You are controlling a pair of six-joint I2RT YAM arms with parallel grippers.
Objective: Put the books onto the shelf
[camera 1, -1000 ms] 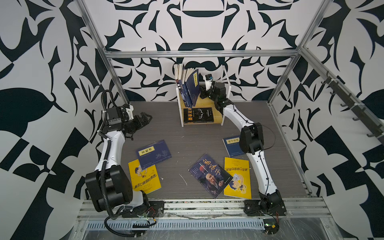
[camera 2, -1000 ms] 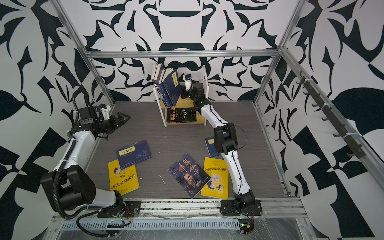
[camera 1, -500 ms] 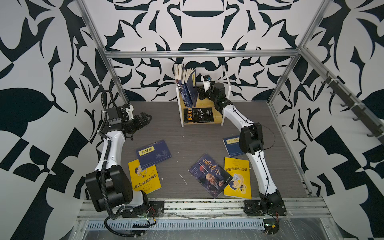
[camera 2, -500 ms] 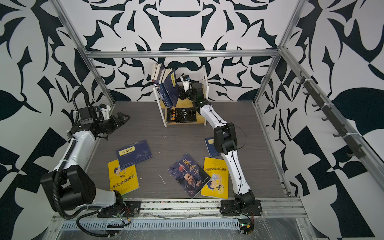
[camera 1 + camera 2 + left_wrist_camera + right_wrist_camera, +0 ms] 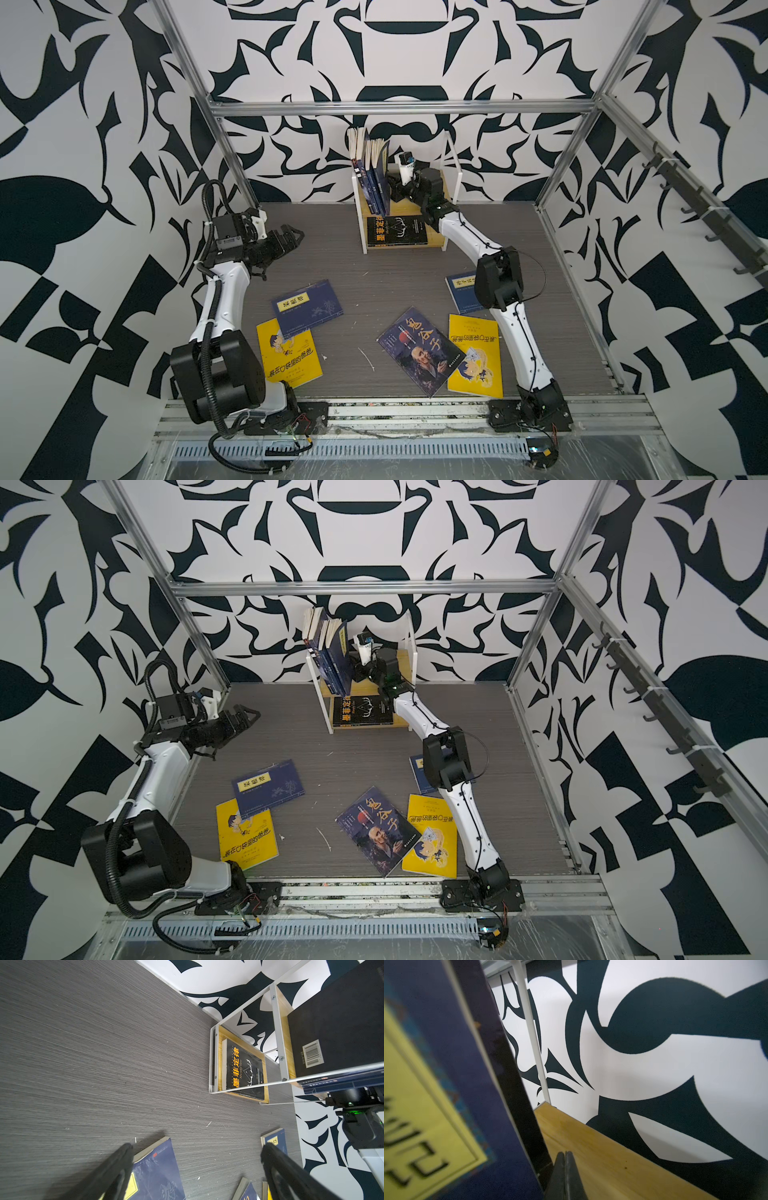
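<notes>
Our right gripper (image 5: 565, 1154), jaws clenched on nothing, sits at the upper level of the shelf (image 5: 435, 237), just beside the leaning navy books (image 5: 376, 178); we cannot quite tell whether it touches them. We should press low and slowly to square them upright. Our left gripper (image 5: 291, 237) hangs spread open, and five loose books (image 5: 306, 307) lie on the table (image 5: 374, 282).

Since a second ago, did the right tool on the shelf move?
Yes. The right tool slid slightly along the shelf toward the standing books.
</notes>
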